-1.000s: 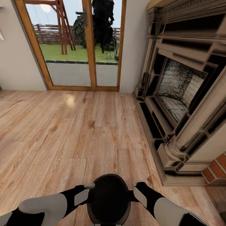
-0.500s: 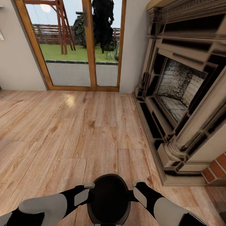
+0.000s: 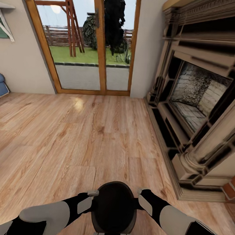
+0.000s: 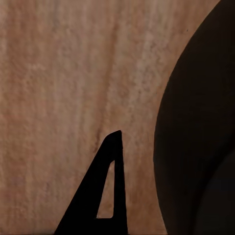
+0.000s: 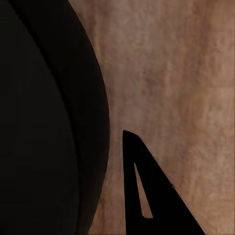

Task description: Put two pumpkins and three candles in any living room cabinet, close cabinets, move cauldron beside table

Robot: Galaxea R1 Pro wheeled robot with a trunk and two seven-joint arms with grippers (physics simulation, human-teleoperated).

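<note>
Two arms are reaching forward from the robot, one on each side of the cauldron (image 3: 114, 207), the black wide-mouthed pot sitting low between them, just in front of the robot's body. The left gripper (image 3: 92, 193) is pressing at the cauldron's left rim and the right gripper (image 3: 141, 191) at its right rim; whether either one is actually clamping the rim, or how far its jaws are parted, I cannot tell, since the pot's bulk is covering the inner fingers. From the left wrist camera one dark triangular finger (image 4: 105, 196) is showing just beside the cauldron's curved black wall (image 4: 200, 137), with wooden floor (image 4: 63, 88) behind it. The right wrist camera is giving the mirror picture: one finger (image 5: 147, 196) close beside the pot's belly (image 5: 44, 122), over the same planks.

Beyond the cauldron, the plank floor (image 3: 79, 136) is running to a glass door (image 3: 90, 44) with an orange-brown wooden frame, looking out on grass and a wooden swing frame. To the cauldron's right and ahead of it, a large carved fireplace (image 3: 200, 100) is standing against the wall. Far to the cauldron's left, something blue (image 3: 0, 85) is poking in at the wall.
</note>
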